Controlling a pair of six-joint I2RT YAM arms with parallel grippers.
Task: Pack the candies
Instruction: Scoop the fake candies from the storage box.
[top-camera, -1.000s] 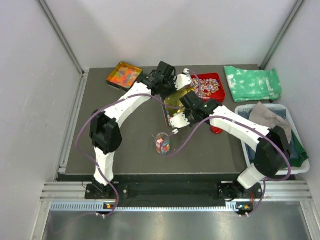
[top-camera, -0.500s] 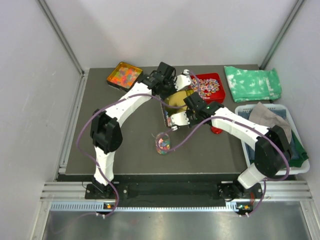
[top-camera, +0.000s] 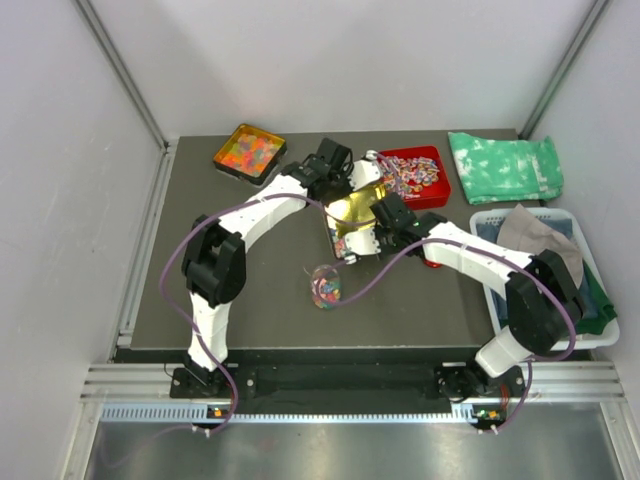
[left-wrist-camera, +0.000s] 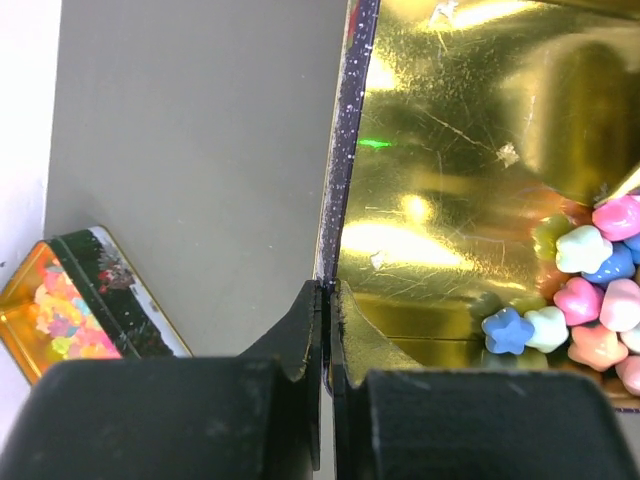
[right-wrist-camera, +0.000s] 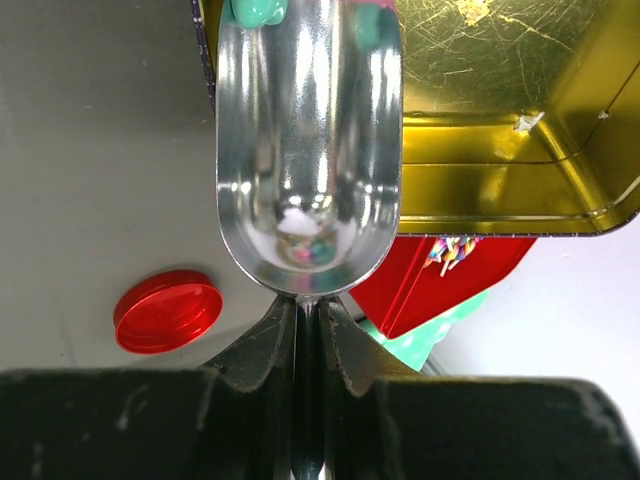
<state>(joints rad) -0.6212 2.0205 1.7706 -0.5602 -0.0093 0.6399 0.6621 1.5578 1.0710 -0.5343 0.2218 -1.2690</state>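
A gold tin stands mid-table, and small pastel star-like candies in pink, blue, green and white are heaped in one corner of it. My left gripper is shut on the tin's dark side wall; it also shows in the top view. My right gripper is shut on the stem of a shiny metal scoop, whose mouth reaches over the tin's edge beside a teal candy. The scoop's bowl holds candies near its mouth. A small clear jar holding some candies stands in front of the tin.
A red jar lid lies on the mat right of the tin. A red tray of striped sweets and an orange tin of gummies sit at the back. A green cloth and a white basket are at the right.
The left gripper and the tin wall it holds have shifted, and the tin's gold inside now faces the top camera more. The right gripper with the scoop has moved in closer to the tin.
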